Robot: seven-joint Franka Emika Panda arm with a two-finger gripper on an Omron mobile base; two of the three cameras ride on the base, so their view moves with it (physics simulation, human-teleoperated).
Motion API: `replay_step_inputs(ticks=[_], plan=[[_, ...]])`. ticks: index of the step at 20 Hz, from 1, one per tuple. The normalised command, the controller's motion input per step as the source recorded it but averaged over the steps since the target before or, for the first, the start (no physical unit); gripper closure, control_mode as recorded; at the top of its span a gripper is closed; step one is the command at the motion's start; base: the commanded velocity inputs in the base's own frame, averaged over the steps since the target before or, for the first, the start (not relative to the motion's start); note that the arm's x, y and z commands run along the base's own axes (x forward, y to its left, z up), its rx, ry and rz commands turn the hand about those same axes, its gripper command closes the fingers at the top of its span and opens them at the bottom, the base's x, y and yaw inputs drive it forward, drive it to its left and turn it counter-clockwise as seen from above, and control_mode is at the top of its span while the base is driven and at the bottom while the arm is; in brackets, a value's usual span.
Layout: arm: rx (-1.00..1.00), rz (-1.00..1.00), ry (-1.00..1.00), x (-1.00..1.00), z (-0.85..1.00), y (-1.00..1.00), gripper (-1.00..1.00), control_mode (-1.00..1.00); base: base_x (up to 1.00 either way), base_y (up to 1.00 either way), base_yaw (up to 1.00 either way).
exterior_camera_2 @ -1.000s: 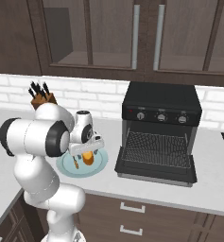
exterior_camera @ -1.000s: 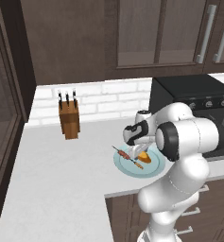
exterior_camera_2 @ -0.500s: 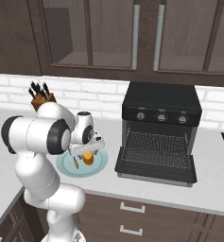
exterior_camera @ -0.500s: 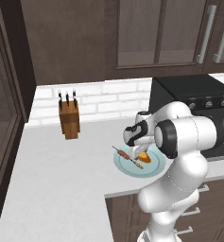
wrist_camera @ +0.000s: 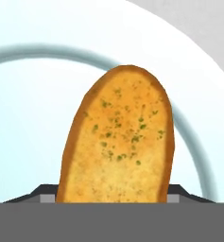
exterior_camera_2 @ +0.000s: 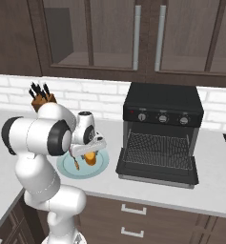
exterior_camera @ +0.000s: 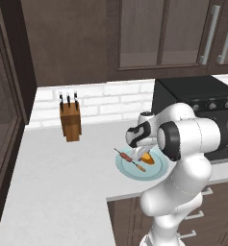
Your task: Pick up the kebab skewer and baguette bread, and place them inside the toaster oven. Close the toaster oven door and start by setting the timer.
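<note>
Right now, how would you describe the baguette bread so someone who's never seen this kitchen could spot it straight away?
Find the black toaster oven on the white counter; just left of it, seen from the right base camera, lies a pale blue plate. Just over that plate is the baguette bread, held between the gripper's fingers. It is a stubby oval golden loaf flecked with green, unlike the thin kebab skewer beside it.

No readable text, labels, brands or numbers anywhere. Toaster oven (exterior_camera_2: 162, 124) knobs carry no legible markings; any dial marks too small to tell. Knife block (exterior_camera: 70, 122), plate (exterior_camera_2: 97, 167), and cabinet doors (exterior_camera_2: 133, 33) bare of signs. Baguette (wrist_camera: 118, 142) shows green flecks only, no lettering.
</note>
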Motion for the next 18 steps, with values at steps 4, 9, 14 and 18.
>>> replay_step_inputs(ticks=[4,9,14,18], plan=[[0.00,0.00,0.00,0.00,0.05,0.00,1.00,-1.00,0.00,0.00,0.00],[0.01,-0.03,0.00,-0.03,0.43,0.00,1.00,-1.00,0.00,0.00,0.00],[0.03,-0.12,-0.02,-0.06,0.52,0.00,1.00,-1.00,0.00,0.00,0.00],[0.07,-0.14,-0.02,-0.16,0.54,-0.11,1.00,-1.00,0.00,0.00,0.00]])
